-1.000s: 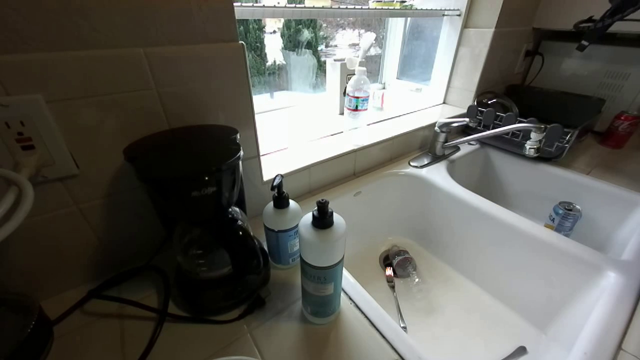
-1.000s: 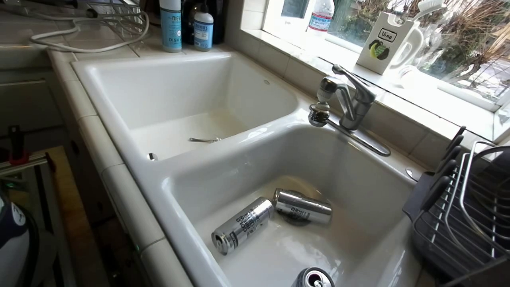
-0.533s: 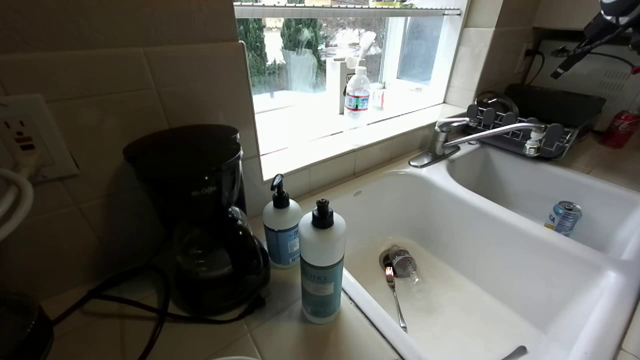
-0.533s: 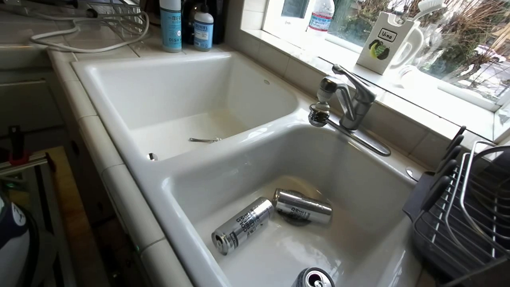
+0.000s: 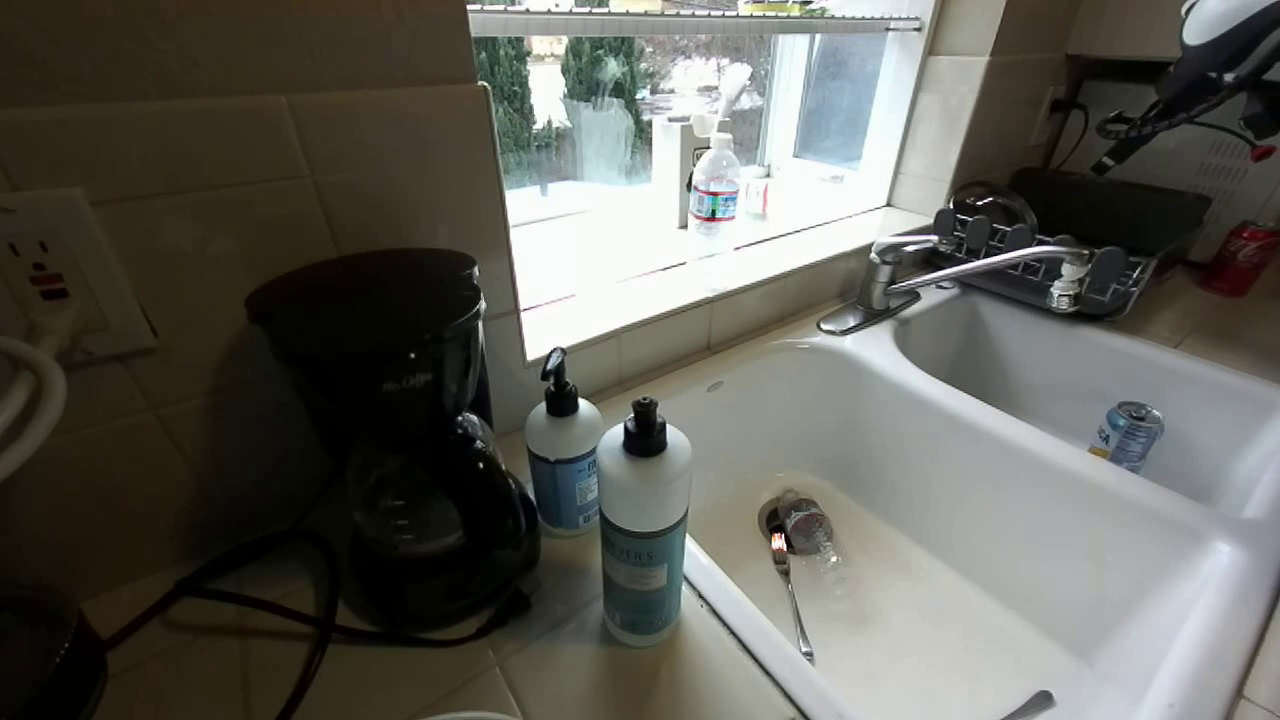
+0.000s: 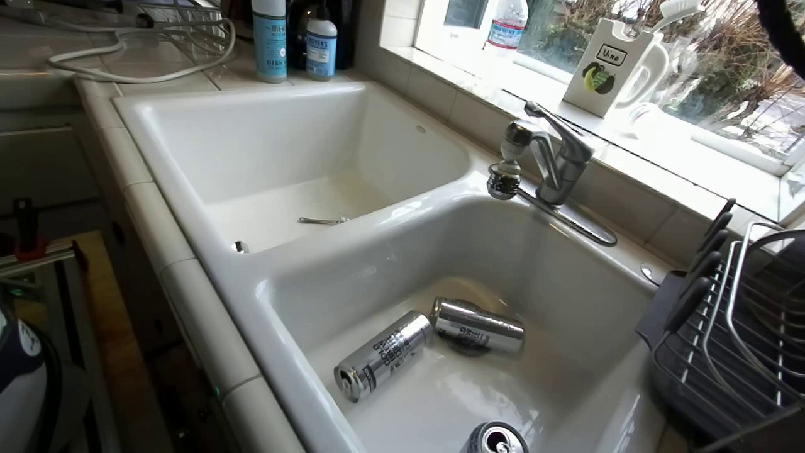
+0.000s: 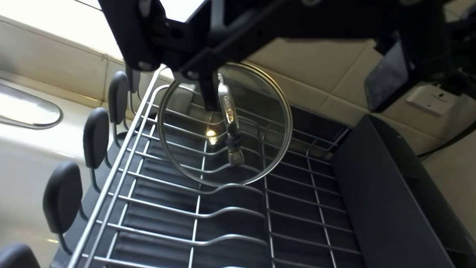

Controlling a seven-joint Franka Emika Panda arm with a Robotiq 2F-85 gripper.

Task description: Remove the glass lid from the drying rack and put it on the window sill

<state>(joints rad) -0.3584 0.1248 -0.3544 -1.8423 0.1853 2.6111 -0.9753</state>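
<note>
The glass lid (image 7: 260, 123), round with a thin rim, sits in the drying rack (image 7: 230, 212) in the wrist view, its metal handle (image 7: 227, 108) facing me. The lid (image 5: 990, 205) also shows at the rack's back corner in an exterior view. The rack (image 6: 723, 340) is at the right edge in an exterior view. My gripper (image 7: 299, 96) is open and empty. One finger overlaps the lid left of the handle; contact cannot be told. The gripper (image 5: 1180, 140) hangs above the rack (image 5: 1125, 275) in an exterior view. The pale window sill (image 5: 640, 300) runs below the window.
The faucet (image 6: 560, 163) stands between sill and sink (image 6: 251, 251). A water bottle (image 5: 715, 190) and white pitcher (image 6: 607, 69) stand on the sill. Cans (image 6: 383, 355) lie in the basin. A red can (image 5: 1240, 258) stands beside the rack. A grey tray (image 7: 383, 201) edges the rack.
The gripper has come down and to the left over the rack in an exterior view. A dark arm part has appeared at the upper right corner of an exterior view. The lid has not moved.
</note>
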